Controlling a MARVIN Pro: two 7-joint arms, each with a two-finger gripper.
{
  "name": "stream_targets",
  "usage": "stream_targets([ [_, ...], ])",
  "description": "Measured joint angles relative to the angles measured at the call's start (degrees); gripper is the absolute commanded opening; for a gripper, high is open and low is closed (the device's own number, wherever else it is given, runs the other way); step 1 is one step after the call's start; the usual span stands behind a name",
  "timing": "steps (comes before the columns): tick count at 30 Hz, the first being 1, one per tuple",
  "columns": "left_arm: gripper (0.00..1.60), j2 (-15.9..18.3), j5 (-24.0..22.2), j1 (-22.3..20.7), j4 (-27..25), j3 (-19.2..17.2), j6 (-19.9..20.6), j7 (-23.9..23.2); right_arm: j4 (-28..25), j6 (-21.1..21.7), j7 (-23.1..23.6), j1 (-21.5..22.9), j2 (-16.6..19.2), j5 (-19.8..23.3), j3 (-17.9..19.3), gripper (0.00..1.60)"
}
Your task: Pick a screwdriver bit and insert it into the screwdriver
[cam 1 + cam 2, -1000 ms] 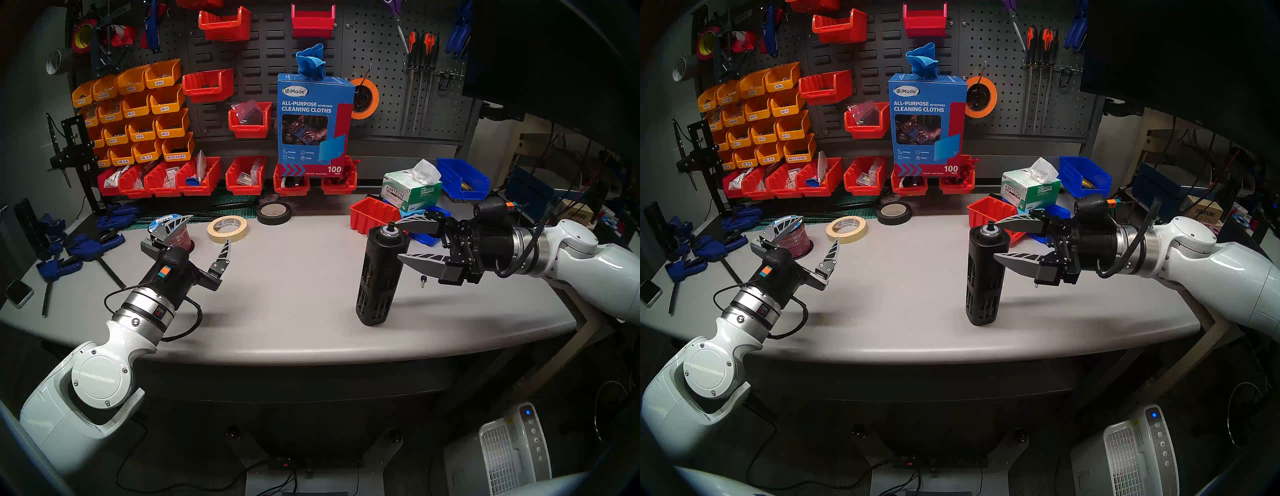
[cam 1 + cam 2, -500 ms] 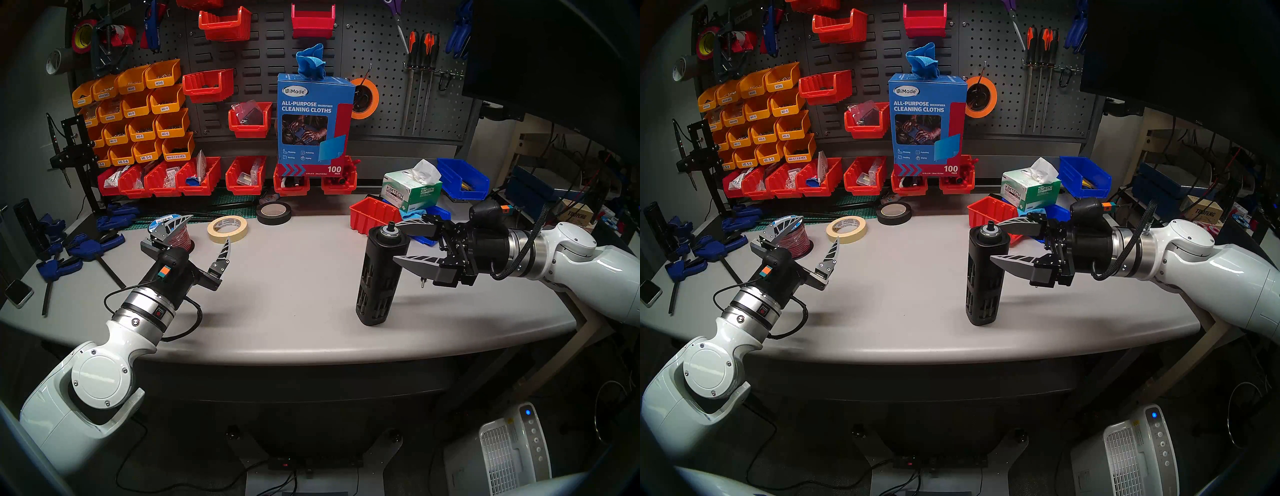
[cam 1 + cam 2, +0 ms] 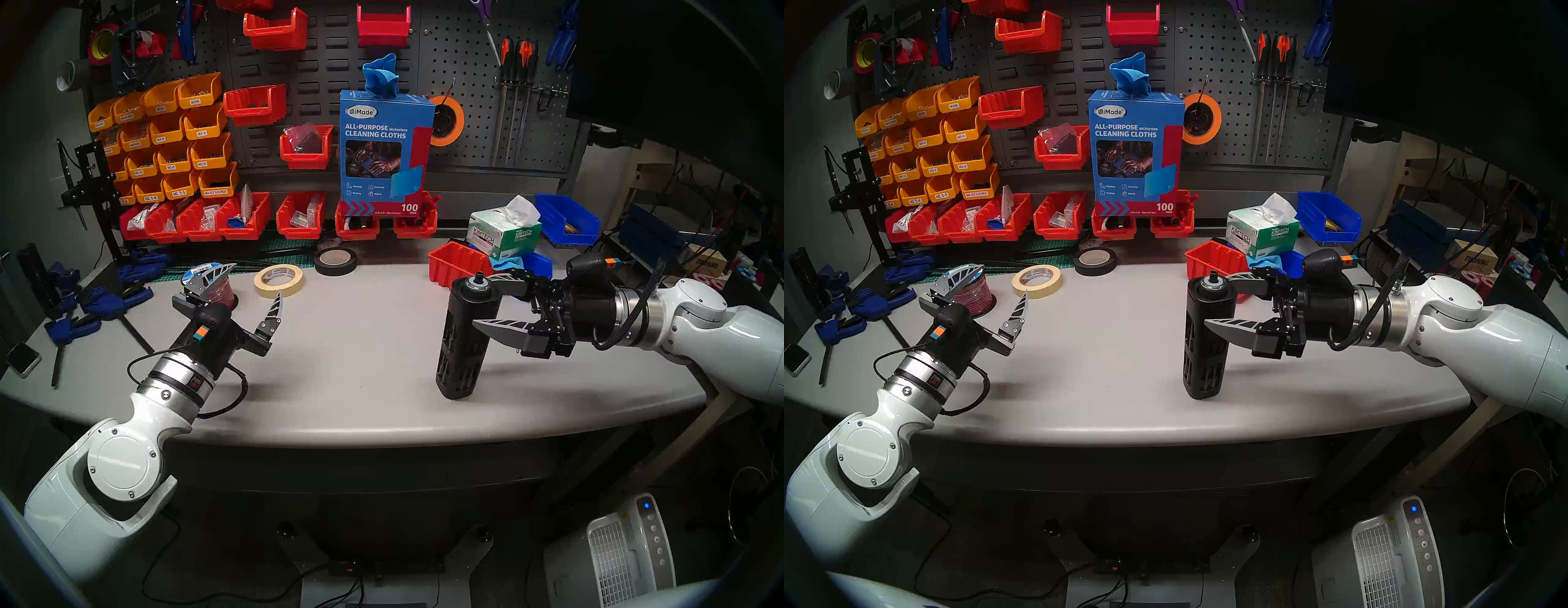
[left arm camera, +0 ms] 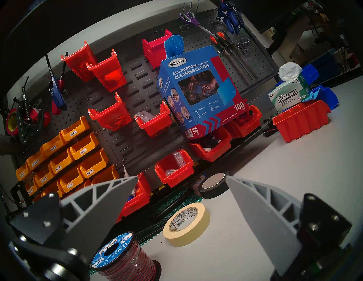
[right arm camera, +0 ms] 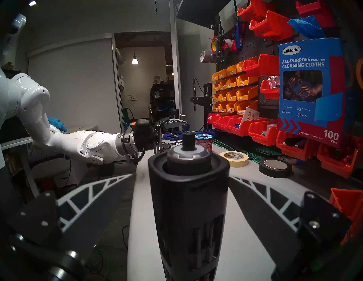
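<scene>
The screwdriver (image 3: 466, 335) (image 3: 1207, 335) (image 5: 188, 206) is a tall black column standing upright on the grey table, right of centre, with a silver ring and socket on top. My right gripper (image 3: 481, 300) (image 3: 1216, 300) (image 5: 180, 175) is open and reaches in from the right. One finger is on each side of the tool's upper half, and a gap shows on at least one side. My left gripper (image 3: 257, 280) (image 3: 1004, 281) (image 4: 181, 176) hangs open and empty over the table's left. No screwdriver bit shows. Dark shapes sit in the tool's lower slots, too dim to name.
A cream tape roll (image 3: 278, 280), a black tape roll (image 3: 335, 261) and a wire spool (image 3: 220, 291) lie near my left gripper. A red bin (image 3: 458, 263) and a tissue box (image 3: 505, 233) stand behind the screwdriver. Blue clamps (image 3: 106, 297) crowd the left edge.
My right gripper has slid left, still open, so its fingers now reach further around the screwdriver and cover most of the small pin on the table. The left arm has not moved.
</scene>
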Motion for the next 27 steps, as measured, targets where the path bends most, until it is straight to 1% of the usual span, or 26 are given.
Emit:
stream_targets([
  [27,1.60,0.01,-0.01,0.03,-0.02,-0.03,0.00,0.00,-2.97,-3.35,-6.14,-0.23,0.03,0.12,-2.63,1.60],
])
